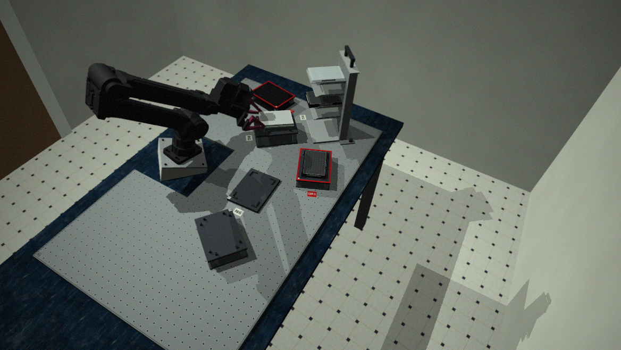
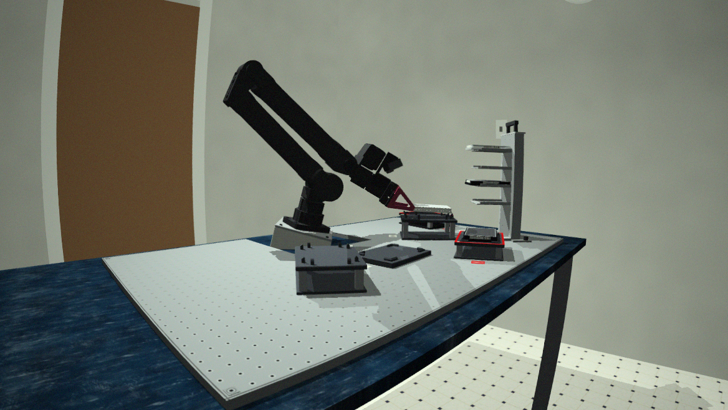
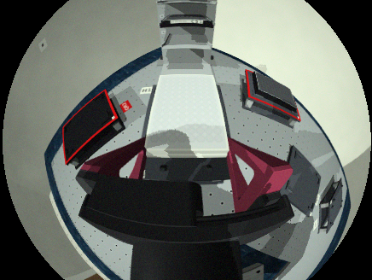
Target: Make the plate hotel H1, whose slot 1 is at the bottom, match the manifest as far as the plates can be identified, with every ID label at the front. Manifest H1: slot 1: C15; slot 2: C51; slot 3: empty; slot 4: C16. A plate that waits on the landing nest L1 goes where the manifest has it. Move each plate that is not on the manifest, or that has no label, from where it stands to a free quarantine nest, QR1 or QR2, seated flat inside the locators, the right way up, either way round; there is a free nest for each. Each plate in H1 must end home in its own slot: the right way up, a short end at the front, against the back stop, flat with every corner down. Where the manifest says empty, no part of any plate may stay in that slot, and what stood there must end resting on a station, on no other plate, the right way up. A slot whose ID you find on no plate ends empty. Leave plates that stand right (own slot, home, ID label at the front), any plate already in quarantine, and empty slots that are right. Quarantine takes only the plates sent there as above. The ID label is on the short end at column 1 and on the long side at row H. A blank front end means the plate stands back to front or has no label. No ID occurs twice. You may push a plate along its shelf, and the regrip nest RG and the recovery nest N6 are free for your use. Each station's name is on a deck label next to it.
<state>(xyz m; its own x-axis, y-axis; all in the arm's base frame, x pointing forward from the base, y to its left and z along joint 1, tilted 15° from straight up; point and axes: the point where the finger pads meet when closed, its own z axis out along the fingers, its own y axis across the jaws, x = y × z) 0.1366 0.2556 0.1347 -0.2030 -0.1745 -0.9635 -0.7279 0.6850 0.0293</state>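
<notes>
In the top view, a white plate lies at the centre top, beside the dark red fingers of the black arm. Two nests have red borders. The table is mottled dark blue, and the floor is cream tiles with black dots.

Top looks down; exterior sideways; wrist forward; all share plate hotel.
</notes>
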